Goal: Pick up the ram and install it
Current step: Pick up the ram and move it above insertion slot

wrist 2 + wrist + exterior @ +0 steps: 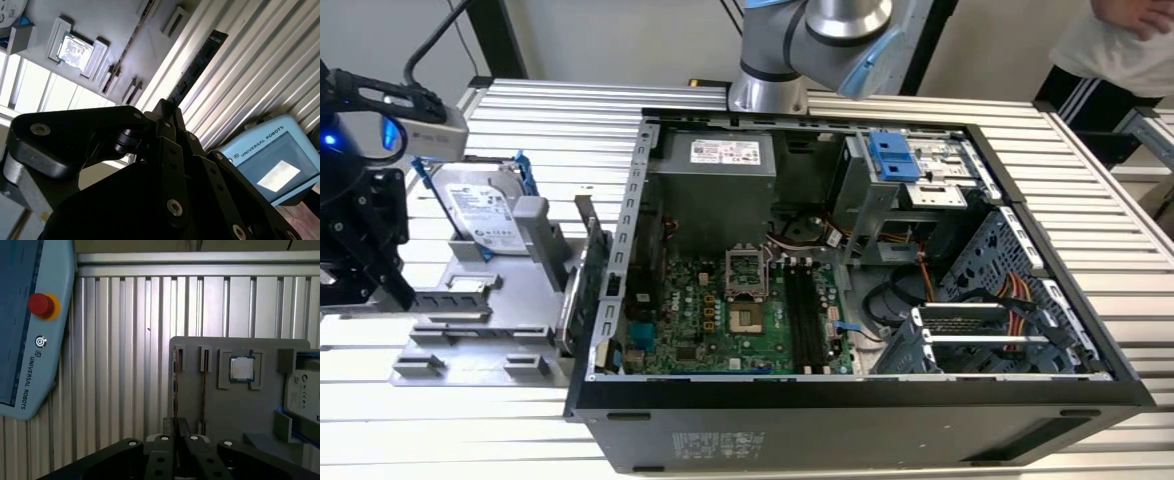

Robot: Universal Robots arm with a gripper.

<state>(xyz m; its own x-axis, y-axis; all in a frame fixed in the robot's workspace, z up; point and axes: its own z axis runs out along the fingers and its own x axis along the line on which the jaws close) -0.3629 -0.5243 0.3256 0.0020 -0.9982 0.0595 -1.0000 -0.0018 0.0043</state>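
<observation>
Find pincer point(167, 107) clamped on ram point(200, 62). In second wrist view, black fingers point(170, 150) drawn together, thin dark stick jutting out from between the tips over ribbed desk point(260, 65).

First wrist view agrees. Ram point(175, 385) edge-on, a narrow dark line straight out from pincer point(176, 435), running along one edge of grey holder point(225, 410). Contact between ram and holder there: cannot tell.

Log on holder: square chip point(242, 368) in its recess, hard drive point(302, 390) at the end away from the ram.

In exterior view, place pincer point(367, 260) at far left, just beside holder point(467, 335) and well apart from open PC case point(854, 430). Hard drive point(480, 212) upright in a blue frame. Green card point(598, 290) on edge at holder's side nearest the case.

Inside case: motherboard point(720, 320) lying flat, long dark memory slots point(803, 320) just to the exterior view's right of the square socket point(744, 270). Ram not yet installed.

Arm base point(787, 60) behind the case. Part of a person point(1121, 45) at the exterior view's upper right.

Blue-grey pendant point(30, 315) flat on desk, red button point(40, 304) on it. Same pendant point(270, 160) in second wrist view.
</observation>
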